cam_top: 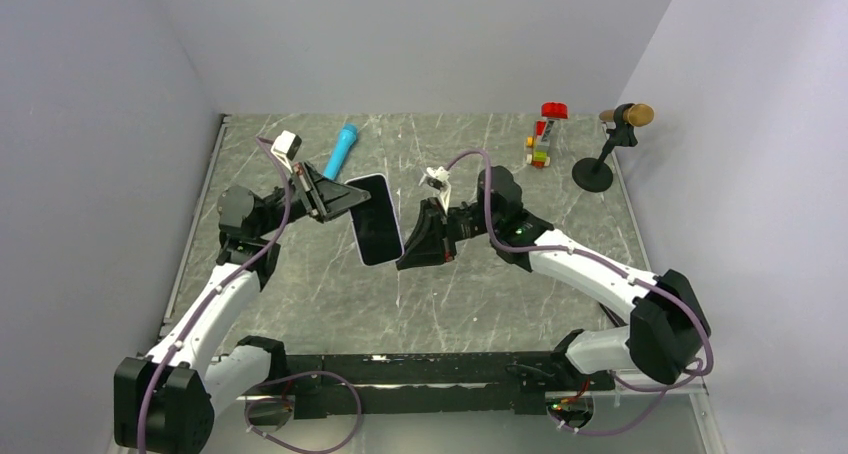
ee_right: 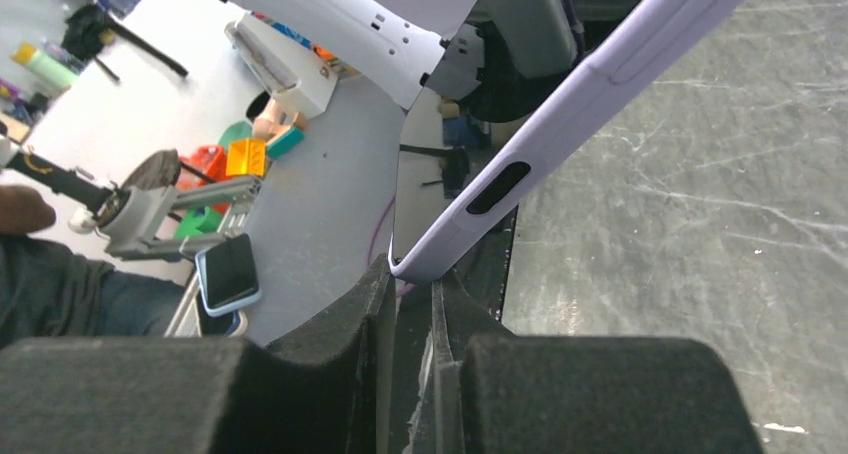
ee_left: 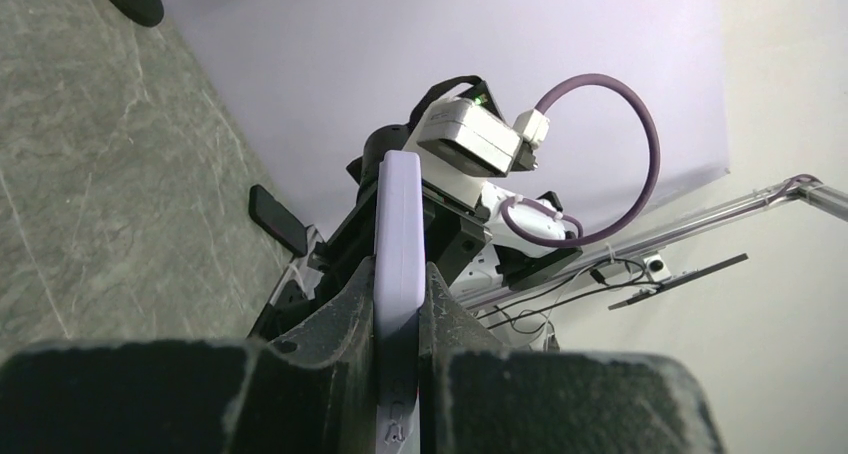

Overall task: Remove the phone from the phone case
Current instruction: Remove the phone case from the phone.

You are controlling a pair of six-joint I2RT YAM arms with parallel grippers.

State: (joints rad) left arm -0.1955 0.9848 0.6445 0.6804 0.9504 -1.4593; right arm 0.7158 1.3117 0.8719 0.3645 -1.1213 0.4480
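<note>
The left gripper (cam_top: 343, 196) is clamped on the case (ee_left: 398, 204). In the left wrist view its two fingers press the case's flat faces, with the pale lilac-grey edge running up between them. The right gripper (cam_top: 405, 249) is closed down on the opposite end. In the right wrist view a rounded corner of the case (ee_right: 560, 104) sits pinched in the narrow gap between the fingers (ee_right: 370, 304), and the rest of the shell slants up and away to the right. The arms meet over the middle of the table (cam_top: 300, 304), a grey marbled top between pale walls.

The case is held off the table between the two grippers, tilted, with its upper end at the left gripper and its lower end at the right one. The phone (cam_top: 375, 219) is in the case: from above its black screen fills the shell, with only a thin pale rim showing round it. The side of the case has a long button bump and a slot cutout.

At the back right of the table a black stand (cam_top: 596, 172) carries a brown-tipped rod. Near the back left lies a blue tube (cam_top: 341, 151), just behind the left gripper. A small brick toy (cam_top: 542, 139) with a red top stands just left of the stand.
</note>
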